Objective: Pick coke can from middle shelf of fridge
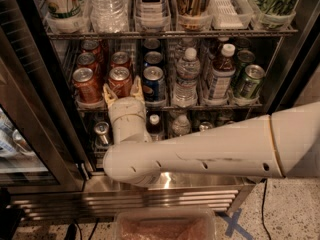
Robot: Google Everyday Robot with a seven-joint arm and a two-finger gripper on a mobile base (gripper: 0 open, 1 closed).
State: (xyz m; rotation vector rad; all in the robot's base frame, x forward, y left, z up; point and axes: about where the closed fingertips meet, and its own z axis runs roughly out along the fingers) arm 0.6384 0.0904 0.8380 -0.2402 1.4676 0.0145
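The fridge stands open before me. On its middle shelf, a wire rack with lanes of cans and bottles, the red coke can stands at the front of the second lane from the left. My gripper reaches into the shelf right in front of this can. Its pale fingers stand open on either side of the can's lower part. The white arm crosses the lower part of the view from the right and hides part of the lowest shelf.
A darker red can stands left of the coke can, a blue Pepsi can right of it. Further right are a water bottle, a white-capped bottle and green cans. The glass door hangs open at left. A plastic bin sits below.
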